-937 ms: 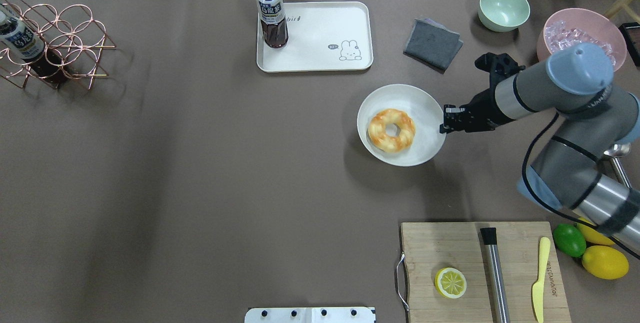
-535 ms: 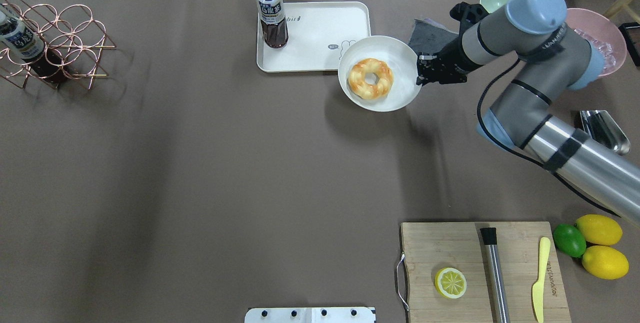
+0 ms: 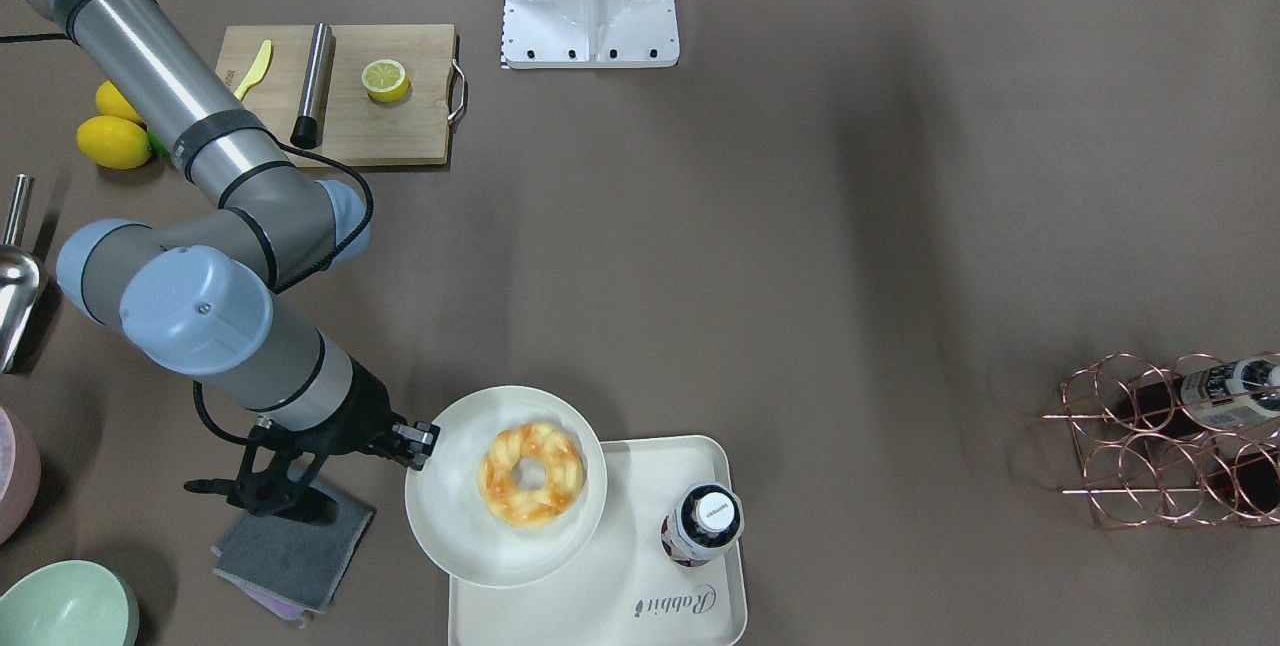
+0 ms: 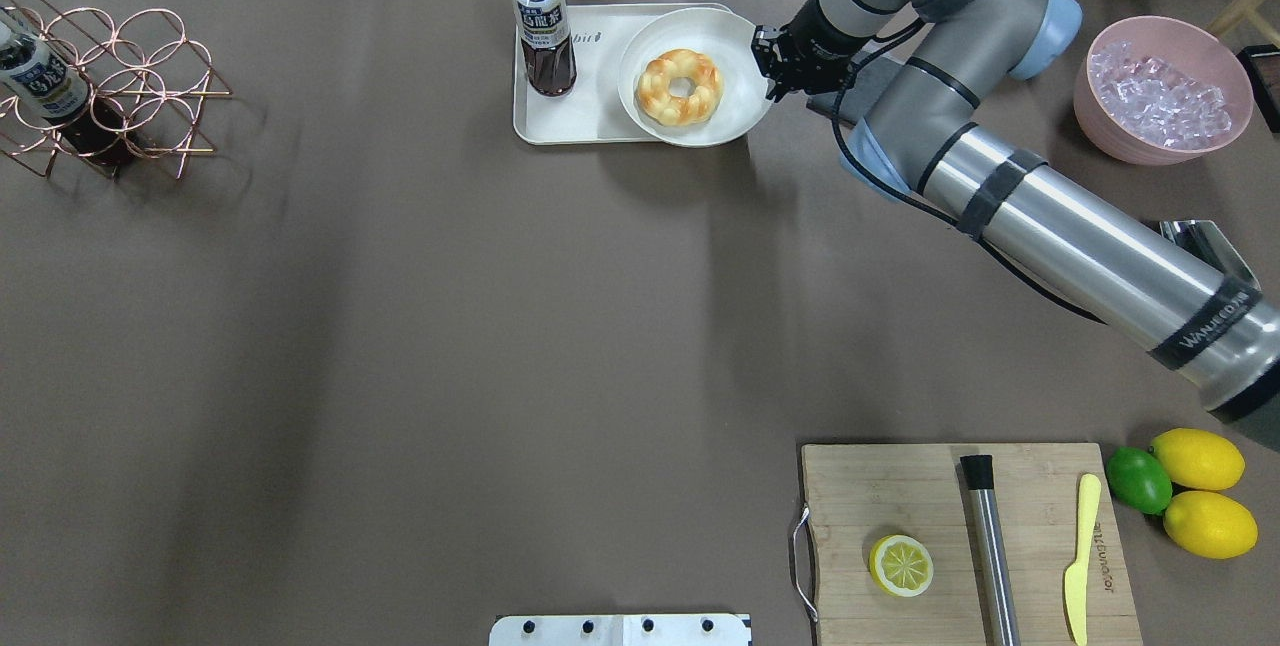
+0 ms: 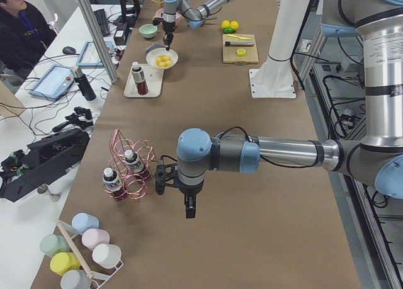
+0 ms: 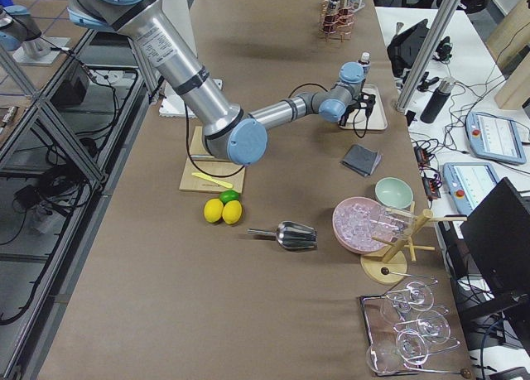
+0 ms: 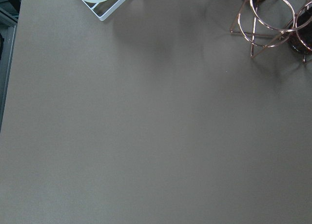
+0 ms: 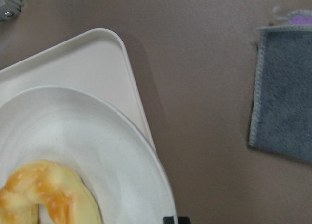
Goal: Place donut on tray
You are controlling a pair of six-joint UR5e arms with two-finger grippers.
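The donut (image 4: 680,86), golden-orange with pale patches, lies on a round off-white plate (image 4: 730,114). My right gripper (image 4: 770,66) is shut on the plate's right rim and holds the plate over the right part of the cream tray (image 4: 565,126). In the front-facing view the donut (image 3: 531,474), plate (image 3: 470,536), right gripper (image 3: 420,446) and tray (image 3: 620,596) show the plate overhanging the tray's edge. The right wrist view shows the donut (image 8: 44,194), plate (image 8: 97,151) and tray corner (image 8: 73,68). My left gripper (image 5: 189,210) hangs over bare table; I cannot tell its state.
A dark tea bottle (image 4: 543,26) stands on the tray's left end. A grey cloth (image 3: 290,546) lies under the right wrist. A pink bowl of ice (image 4: 1160,91), a wire bottle rack (image 4: 120,76) and a cutting board (image 4: 900,496) with a halved lemon are further off.
My right arm has carried the plate with the donut from the table's right middle, back and leftward, to above the tray. The grip on the rim is unchanged.
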